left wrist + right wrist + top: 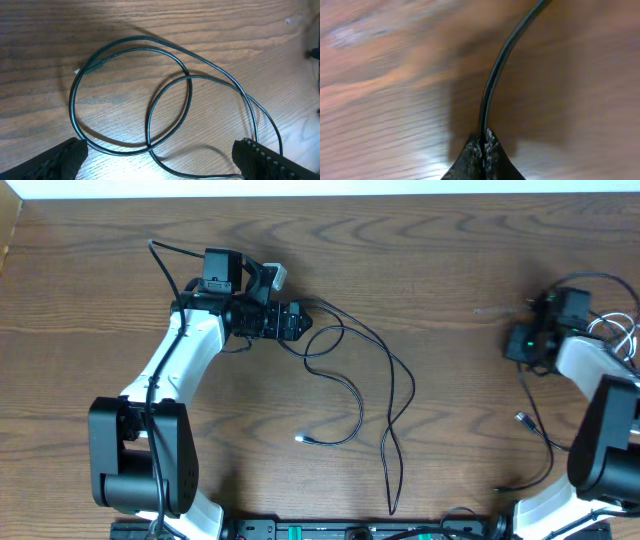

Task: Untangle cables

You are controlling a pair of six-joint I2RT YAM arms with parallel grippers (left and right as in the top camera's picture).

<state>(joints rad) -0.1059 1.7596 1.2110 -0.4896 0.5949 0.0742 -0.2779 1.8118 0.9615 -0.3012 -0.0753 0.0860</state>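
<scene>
A long black cable (372, 370) lies in loose loops mid-table, one plug end (301, 438) near the front. In the left wrist view its loops (150, 95) cross each other on the wood. My left gripper (306, 322) hovers at the loops' left edge, open (162, 165), with a strand running between the fingers (60, 160) untouched. At the right, my right gripper (516, 352) is shut (484, 139) on a thin black cable (495, 75); a black strand (540, 435) trails from it toward the front. White cable loops (622, 332) show behind the right arm.
Both arm bases stand at the table's front edge, the left one (140, 450) and the right one (605, 440). The table's far edge (320, 194) runs along the top. Bare wood lies between the black cable's loops and the right arm.
</scene>
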